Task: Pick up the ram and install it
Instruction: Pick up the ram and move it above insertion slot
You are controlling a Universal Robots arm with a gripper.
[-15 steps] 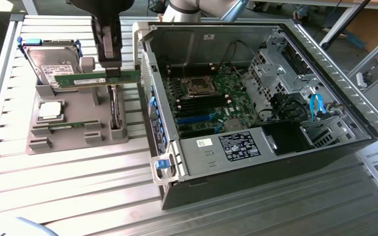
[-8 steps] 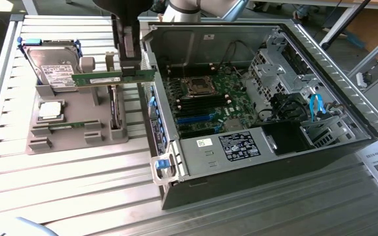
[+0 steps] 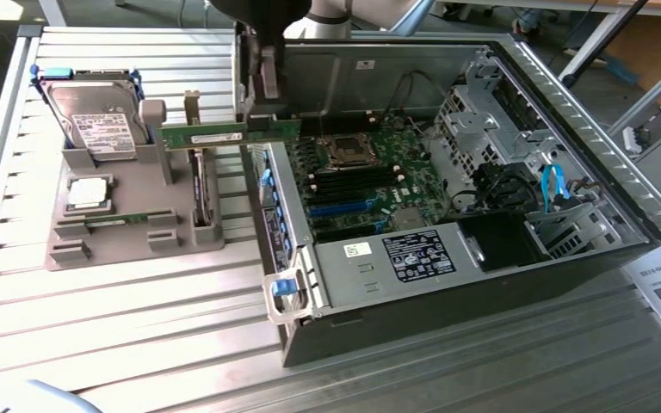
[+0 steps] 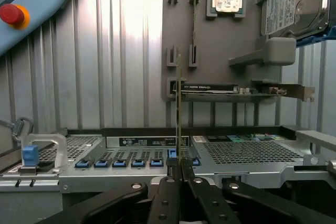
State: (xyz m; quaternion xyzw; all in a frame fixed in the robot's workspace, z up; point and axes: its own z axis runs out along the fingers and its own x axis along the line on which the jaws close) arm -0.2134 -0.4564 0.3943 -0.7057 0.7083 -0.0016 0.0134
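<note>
**Slatted metal desk: ram lifted and held at the edge of the case**

Ribbed metal slats form the desk (image 3: 135,344), on which a grey holder (image 3: 113,232) is set at the exterior view's left and an open computer case (image 3: 606,172) at the exterior view's right. The tool (image 3: 264,110) is seen pressed together on the ram (image 3: 210,136), pinching the green stick near one end. The ram is held level and clear of the holder, over the gap between the holder and the case's left wall.

In the wrist view the ram (image 4: 178,108) is seen edge-on as a thin upright line rising from between the tips of the tool (image 4: 178,174). A second, similar stick (image 3: 118,219) is left lying in the holder, near the hard drive (image 3: 99,120) and the upright expansion card (image 3: 200,189).

The pick-up is judged complete, and the step in hand is the carry towards the motherboard (image 3: 365,181). Installation is not yet begun.

Seating is judged to call for careful alignment. The stick's long edge would have to be matched to one of the dark slots (image 3: 348,183) just near of the processor socket, and pressure applied squarely, since a tilted entry could bind.
</note>
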